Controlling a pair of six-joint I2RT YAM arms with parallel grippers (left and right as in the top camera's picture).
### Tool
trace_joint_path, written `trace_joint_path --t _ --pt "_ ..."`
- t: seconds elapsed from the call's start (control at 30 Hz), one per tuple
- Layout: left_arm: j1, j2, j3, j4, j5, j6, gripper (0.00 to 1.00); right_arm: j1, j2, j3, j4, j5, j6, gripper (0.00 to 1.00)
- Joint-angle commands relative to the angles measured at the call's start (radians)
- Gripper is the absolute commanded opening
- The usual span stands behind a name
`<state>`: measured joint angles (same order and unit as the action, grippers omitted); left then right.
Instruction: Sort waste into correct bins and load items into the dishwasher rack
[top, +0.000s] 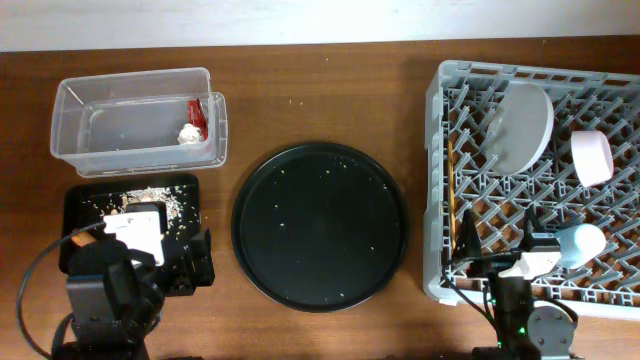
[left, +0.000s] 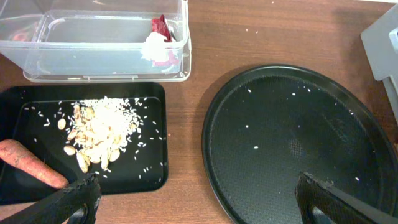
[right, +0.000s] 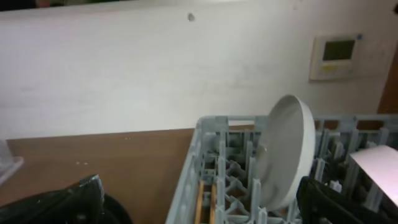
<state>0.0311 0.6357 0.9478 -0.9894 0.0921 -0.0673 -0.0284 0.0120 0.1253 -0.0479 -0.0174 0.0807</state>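
With fingers spread wide, the left pincer (left: 196, 186) hangs at the brown wooden surface's (left: 249, 37) near-left corner over the flat black rectangular tray (left: 152, 99) of beige crumbly scraps (left: 99, 134) and an orange carrot (left: 31, 165), while the right pincer (right: 199, 186), also apart, sits at the near-right corner by the large grey lattice rack (right: 205, 134), where a pale round plate (right: 286, 155) stands on edge.

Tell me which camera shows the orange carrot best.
Left wrist: the orange carrot lies clearly on the flat black rectangular tray. Overhead, the left arm hides most of it; right wrist shows none.
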Motion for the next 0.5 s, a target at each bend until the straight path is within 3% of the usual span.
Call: trace_joint_path --t 0.0,0.13,0.47 --pt "0.002 -0.002 -0.002 0.001 0.009 0.016 0.99 -0.033 -0.009 -0.105 0.125 0.011 0.003 0.98" --pt "0.002 -0.002 -0.002 0.001 0.009 0.016 0.99 -0.033 -0.009 -0.12 -0.034 0.007 -0.024 0.98" --pt "0.002 -0.002 -0.002 0.001 0.009 0.016 0.99 -0.032 -0.005 -0.12 -0.03 -0.012 0.006 0.98"
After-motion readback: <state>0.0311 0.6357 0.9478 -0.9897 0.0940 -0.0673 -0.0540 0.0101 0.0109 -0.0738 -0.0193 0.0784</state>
